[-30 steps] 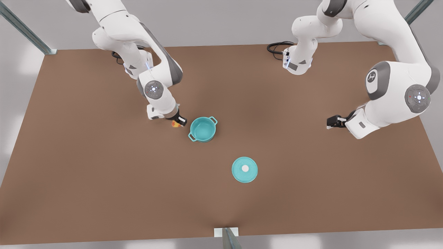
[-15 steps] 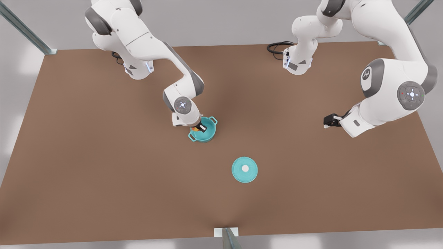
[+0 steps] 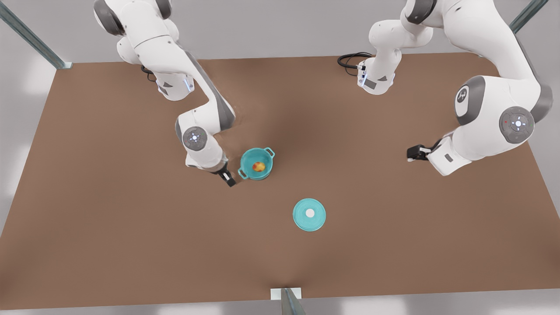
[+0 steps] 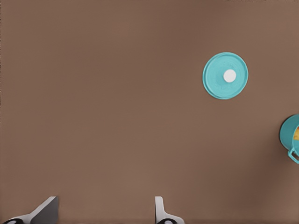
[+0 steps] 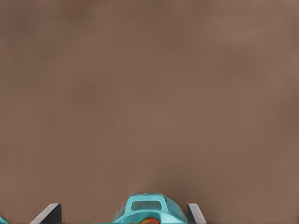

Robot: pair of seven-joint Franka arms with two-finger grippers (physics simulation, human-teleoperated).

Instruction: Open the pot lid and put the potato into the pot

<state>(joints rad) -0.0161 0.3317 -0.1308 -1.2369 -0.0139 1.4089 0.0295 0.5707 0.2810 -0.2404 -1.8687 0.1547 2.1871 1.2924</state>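
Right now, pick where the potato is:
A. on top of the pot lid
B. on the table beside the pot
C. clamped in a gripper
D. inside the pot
D: the potato lies inside the pot. The right gripper is open and empty beside the pot, the left gripper waits open at the front view's right, and the pot lid lies bare on the table.

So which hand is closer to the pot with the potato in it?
The right hand: it hangs open just beside the pot, by its handle on the front view's left. The left hand waits, open, far off toward the front view's right.
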